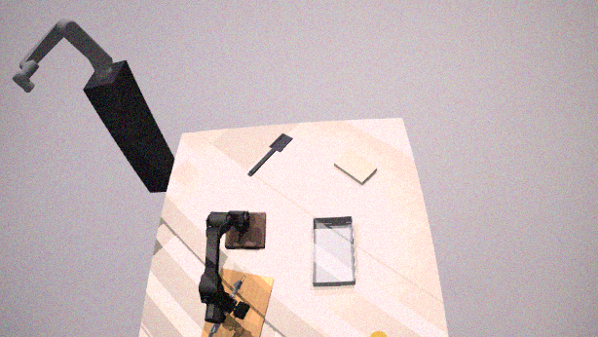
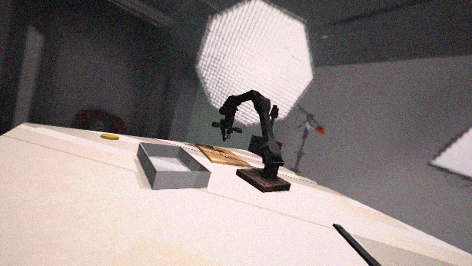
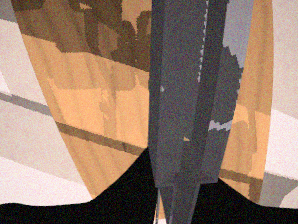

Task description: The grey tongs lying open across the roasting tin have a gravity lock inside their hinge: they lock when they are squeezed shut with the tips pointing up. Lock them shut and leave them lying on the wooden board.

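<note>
While gripping tongs, pincer (image 1: 233, 306) (image 2: 226, 137) aloft.

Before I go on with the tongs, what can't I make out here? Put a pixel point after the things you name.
- Hinge lock of the tongs (image 1: 237, 287) (image 3: 182, 90): inside the hinge, shown in no view.
- Tongs' lower end, top view: cut off by the bottom edge.
- Yellow disc (image 1: 379, 334) (image 2: 110, 136): cut off by the same edge.
- Black spatula's (image 1: 280, 142) (image 2: 355, 244) head, exterior view: past the bottom edge.
</note>
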{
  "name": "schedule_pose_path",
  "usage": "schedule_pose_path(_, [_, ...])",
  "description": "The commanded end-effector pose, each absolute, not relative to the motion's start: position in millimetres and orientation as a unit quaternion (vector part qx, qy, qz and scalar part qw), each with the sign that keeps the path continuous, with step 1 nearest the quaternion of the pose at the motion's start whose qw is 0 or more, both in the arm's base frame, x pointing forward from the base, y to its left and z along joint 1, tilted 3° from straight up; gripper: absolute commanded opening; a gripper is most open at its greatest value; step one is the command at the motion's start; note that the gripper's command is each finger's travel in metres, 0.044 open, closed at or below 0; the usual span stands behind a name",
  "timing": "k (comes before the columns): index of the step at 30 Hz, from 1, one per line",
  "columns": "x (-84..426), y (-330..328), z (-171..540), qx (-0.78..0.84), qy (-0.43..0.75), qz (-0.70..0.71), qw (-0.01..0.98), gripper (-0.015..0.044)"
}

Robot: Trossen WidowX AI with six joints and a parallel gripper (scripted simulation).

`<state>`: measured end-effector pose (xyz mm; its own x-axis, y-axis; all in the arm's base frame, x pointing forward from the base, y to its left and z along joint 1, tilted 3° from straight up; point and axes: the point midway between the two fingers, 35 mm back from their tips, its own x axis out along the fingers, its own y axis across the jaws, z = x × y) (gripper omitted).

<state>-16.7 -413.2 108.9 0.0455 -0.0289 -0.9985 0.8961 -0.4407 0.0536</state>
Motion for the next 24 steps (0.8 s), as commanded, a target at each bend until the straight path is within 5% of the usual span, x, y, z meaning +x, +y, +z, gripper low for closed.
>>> schedule_pose_path(1, [-15,-414,103,0.61,0.353,-0.592,0.391,-0.015])
schedule_pose_path(24, [-13,-410,66,0.61,0.353,-0.592,0.39,-0.015])
